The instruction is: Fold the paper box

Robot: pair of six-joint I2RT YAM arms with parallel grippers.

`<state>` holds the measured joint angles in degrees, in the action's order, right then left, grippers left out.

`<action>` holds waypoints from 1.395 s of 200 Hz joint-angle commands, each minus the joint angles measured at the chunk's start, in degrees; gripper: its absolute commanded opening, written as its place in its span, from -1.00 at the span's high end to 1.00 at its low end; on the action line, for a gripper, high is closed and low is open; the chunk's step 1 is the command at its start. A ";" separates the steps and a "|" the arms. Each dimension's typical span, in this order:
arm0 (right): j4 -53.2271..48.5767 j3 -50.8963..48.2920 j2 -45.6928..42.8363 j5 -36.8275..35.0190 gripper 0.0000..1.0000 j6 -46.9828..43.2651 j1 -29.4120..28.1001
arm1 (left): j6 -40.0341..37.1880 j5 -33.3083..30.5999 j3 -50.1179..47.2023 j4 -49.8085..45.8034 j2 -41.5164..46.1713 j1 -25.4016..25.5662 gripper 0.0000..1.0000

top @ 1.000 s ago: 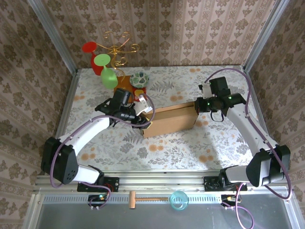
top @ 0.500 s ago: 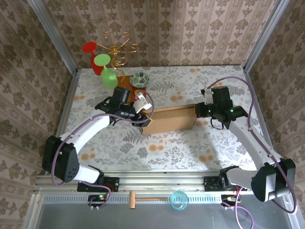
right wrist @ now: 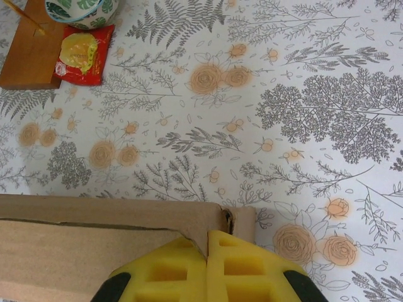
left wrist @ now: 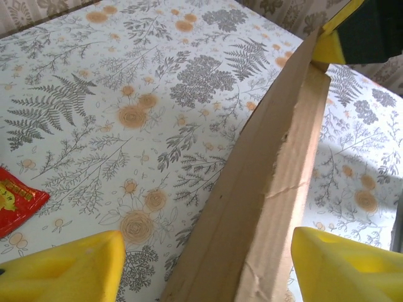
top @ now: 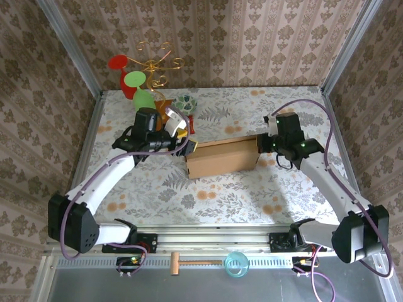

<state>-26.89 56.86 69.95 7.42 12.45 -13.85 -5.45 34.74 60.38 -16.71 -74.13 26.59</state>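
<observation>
The paper box (top: 221, 158) is a plain brown cardboard box lying across the middle of the table, its lid down. My left gripper (top: 189, 146) is at its left end and is open. In the left wrist view the yellow fingers (left wrist: 63, 270) stand wide apart on either side of the box's narrow end (left wrist: 258, 207), and the left one is well clear of the cardboard. My right gripper (top: 261, 144) is at the box's right end. Its yellow fingers (right wrist: 189, 270) are shut together over the far right corner of the box (right wrist: 94, 217), with the cardboard edge pinched between them.
A wire stand with coloured glasses (top: 141, 82) stands at the back left. Near it are a small wooden board (right wrist: 28, 53), a patterned bowl (top: 186, 102) and a red packet (right wrist: 80, 53). A wooden mallet (top: 195, 262) and a blue cup (top: 237, 263) lie on the front rail.
My left gripper has opened wider and its arm has drawn back to the left. The box is in about the same place, and its left end now looks squared off. The right gripper stays shut at the right corner.
</observation>
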 commanded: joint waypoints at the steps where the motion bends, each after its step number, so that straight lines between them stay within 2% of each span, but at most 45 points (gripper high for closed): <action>1: -4.31 0.24 2.35 -3.17 1.00 1.33 -1.36 | 2.99 -1.89 -0.63 -0.99 1.48 -0.06 -0.40; 12: -4.32 0.44 2.64 -3.99 1.00 1.51 -1.88 | 4.06 -3.72 0.69 -3.13 1.62 -0.05 -0.33; 36: -4.65 0.45 2.99 -5.11 1.00 1.70 -2.50 | 6.56 -6.27 4.53 -9.32 1.71 -1.78 -0.01; 61: -4.73 0.61 3.14 -5.48 1.00 1.70 -2.61 | 6.11 -8.61 7.86 -19.18 1.44 -1.71 0.22; 110: -5.27 1.93 4.22 -5.00 1.00 1.16 -2.68 | 3.97 -10.98 7.54 -27.36 3.29 -0.80 0.25; 174: -6.07 2.29 4.06 -4.52 1.00 0.38 -2.69 | 3.78 -14.48 9.44 -26.06 -2.20 1.96 0.27; 219: -5.80 1.85 3.35 -4.17 1.00 0.30 -2.74 | 4.80 -15.67 11.99 -25.77 -6.22 2.06 0.47; 279: -5.80 1.58 3.25 -3.89 1.00 0.21 -2.68 | 9.45 -13.82 15.76 -26.63 -8.63 2.11 0.39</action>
<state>-26.94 59.20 72.75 3.20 13.26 -16.03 0.84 19.49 72.93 -41.63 -81.34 28.53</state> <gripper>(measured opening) 0.057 0.304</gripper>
